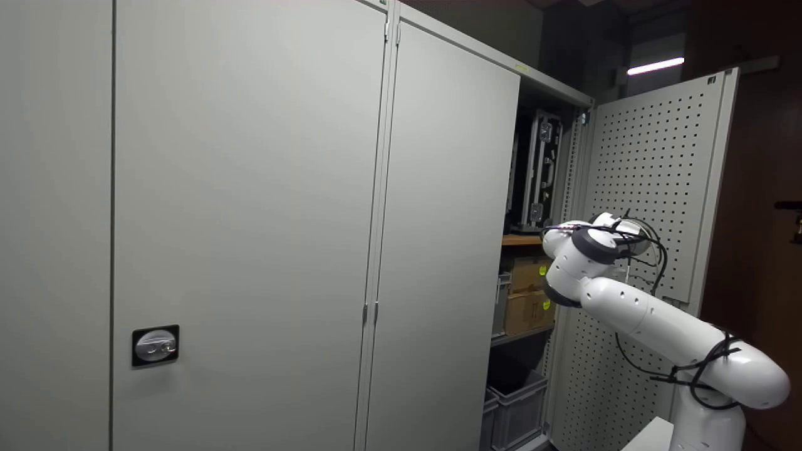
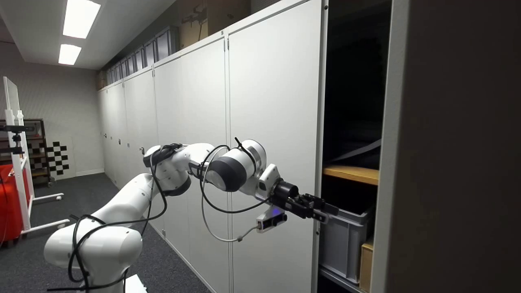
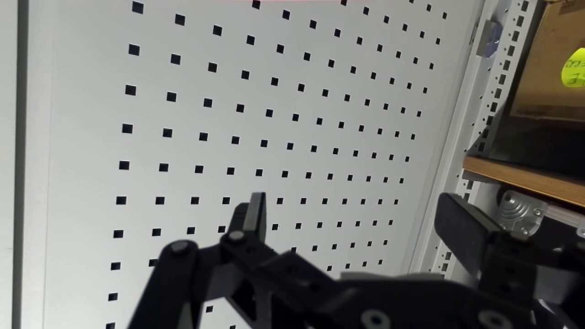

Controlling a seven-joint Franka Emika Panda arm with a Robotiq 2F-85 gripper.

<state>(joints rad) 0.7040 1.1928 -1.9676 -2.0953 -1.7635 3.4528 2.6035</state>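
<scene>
1. facing the perforated cabinet door (image 3: 315, 137), the gripper (image 3: 358, 219) spreads its fingers (image 3: 253, 217) wide, with nothing held between them.
2. the door stands swung out beyond the fingers, apart from them; in the wrist view its holed face shows through the gap between the two.
3. in an exterior view the gripper, seen from the side, reaches past the edge of a closed door (image 2: 276, 122), its tips in front of a grey crate (image 2: 344, 244).
4. in an exterior view a pale vertical edge (image 2: 392, 122) stands toward the right, while the wrist view gives the holes row on row; they also show in an exterior view where the arm (image 1: 645, 316) hides the gripper.
5. the wrist view has a cardboard box (image 3: 544, 87) with a yellow sticker (image 3: 575, 68) and a metal case corner (image 3: 521, 212), either side of a wooden shelf (image 3: 525, 178); the black case (image 1: 545, 188) stands upright on that shelf in an exterior view.
</scene>
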